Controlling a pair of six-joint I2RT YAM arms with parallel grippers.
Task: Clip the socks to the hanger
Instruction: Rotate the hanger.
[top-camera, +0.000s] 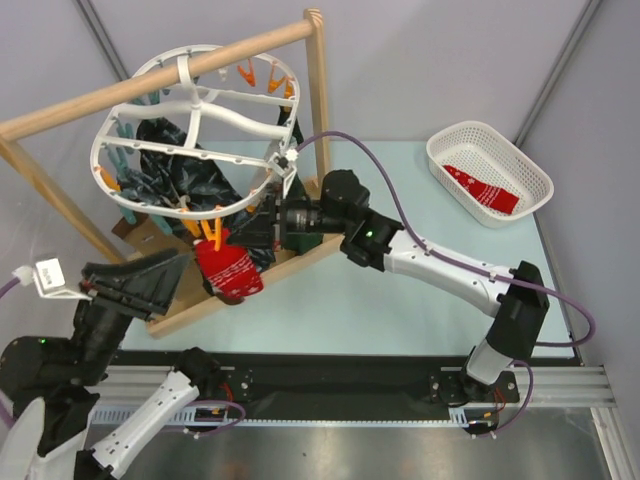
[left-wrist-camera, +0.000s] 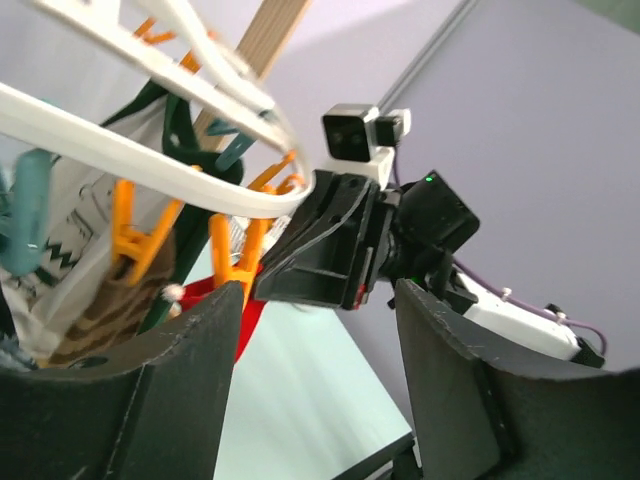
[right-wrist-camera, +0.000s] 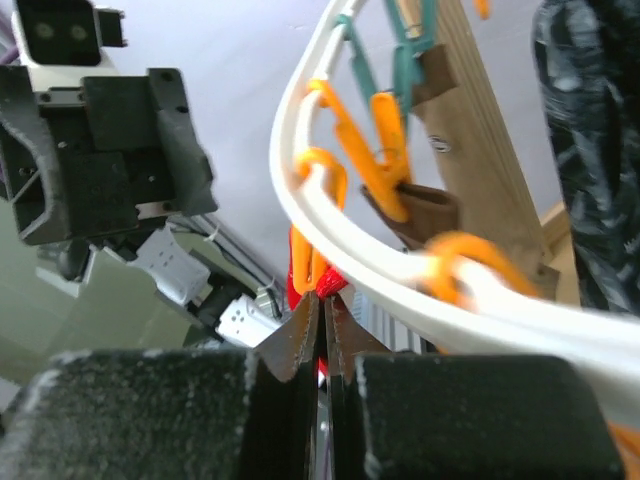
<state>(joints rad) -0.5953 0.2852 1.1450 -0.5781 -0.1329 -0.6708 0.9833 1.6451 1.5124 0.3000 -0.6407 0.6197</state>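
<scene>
from above, the hanger hangs from the wooden rack at the back left of the table, with dark socks already pegged inside its ring. a red sock dangles at its near edge, under an orange clip. the right gripper reaches in from the right, level with the sock's top. the left gripper sits low on the left, near the sock but apart from it. another red sock lies in the basket at far right.

the left wrist view shows that gripper's fingers spread wide with nothing between them. past them are the orange clips, a strip of red fabric below them and the right gripper just beside the rim.

in the right wrist view the fingers are pressed together, and a thin red line between them suggests they are pinching the sock's edge. how deep the fabric sits in the clip's mouth is hidden.

the risk, as i judge it, is that the clip bites too little fabric. if the right gripper lets go then, the sock would slip out and drop to the rack's base. pulling away while the fingers are pinched could drag the sock free or set the hanger swinging, and the spread left fingers could knock the rim.
</scene>
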